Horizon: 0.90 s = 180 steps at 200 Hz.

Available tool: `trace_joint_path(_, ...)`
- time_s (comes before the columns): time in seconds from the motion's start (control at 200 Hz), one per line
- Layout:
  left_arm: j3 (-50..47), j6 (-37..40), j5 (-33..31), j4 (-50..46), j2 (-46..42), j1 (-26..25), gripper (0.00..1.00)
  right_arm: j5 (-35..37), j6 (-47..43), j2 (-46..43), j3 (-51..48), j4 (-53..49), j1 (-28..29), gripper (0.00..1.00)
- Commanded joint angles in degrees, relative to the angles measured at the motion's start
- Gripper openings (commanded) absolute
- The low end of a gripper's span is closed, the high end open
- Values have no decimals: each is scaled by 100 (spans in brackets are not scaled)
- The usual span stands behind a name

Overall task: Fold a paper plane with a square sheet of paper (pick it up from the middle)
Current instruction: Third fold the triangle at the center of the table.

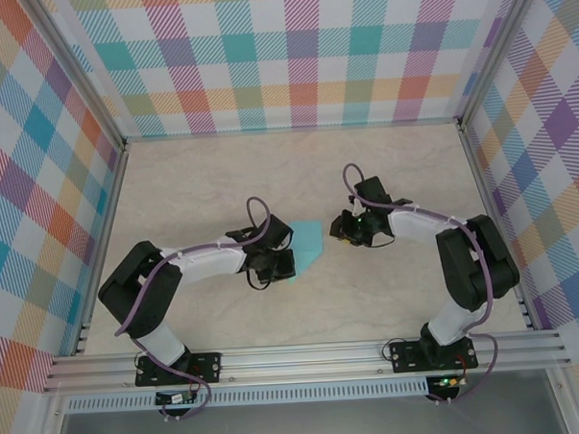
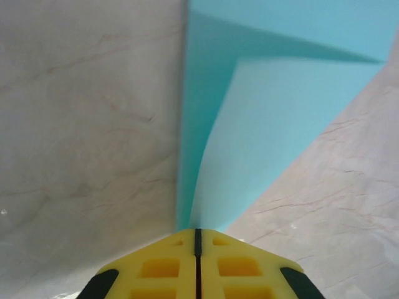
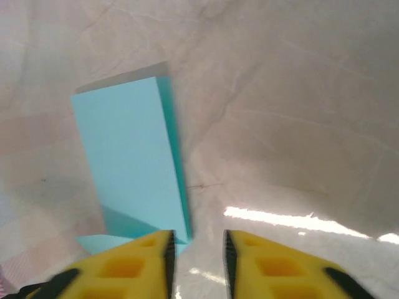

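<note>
The square sheet of paper (image 1: 308,243), plain turquoise and partly folded, lies on the table between my two grippers. In the left wrist view the paper (image 2: 274,112) stands up in a fold and runs straight into the tips of my left gripper (image 2: 197,232), whose jaws are pressed together on its near edge. The left gripper (image 1: 277,266) sits at the sheet's left side. My right gripper (image 1: 344,230) is just right of the sheet. Its jaws (image 3: 196,240) stand apart over bare table, and the folded paper (image 3: 131,162) lies just left of the gap.
The pale marbled table (image 1: 221,182) is boxed in by plaid walls at the back and both sides. An aluminium rail (image 1: 305,356) runs along the near edge, where both arm bases are bolted.
</note>
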Motion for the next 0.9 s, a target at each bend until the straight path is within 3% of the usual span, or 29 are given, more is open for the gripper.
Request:
trace_joint_path(0.0,437,110,-416,-141,-188,-66,10,-470,318,-179,-168,43,10,43)
trace_joint_path(0.115,676,10,-799,-130,49,-56,9,-850,654,-167,-330,366,11,56)
trace_joint_path(0.225,845,-76,-1045,-239,368,-41,5,-1177,861,-22,-393,637,13,58)
trace_joint_path(0.505,891,-235,-1294,-323,784,-6,1,-1537,883,394,-362,812,25,56)
trace_joint_path(0.895,798,-318,-1353,-341,820,30,1,-1919,750,833,-118,879,212,47)
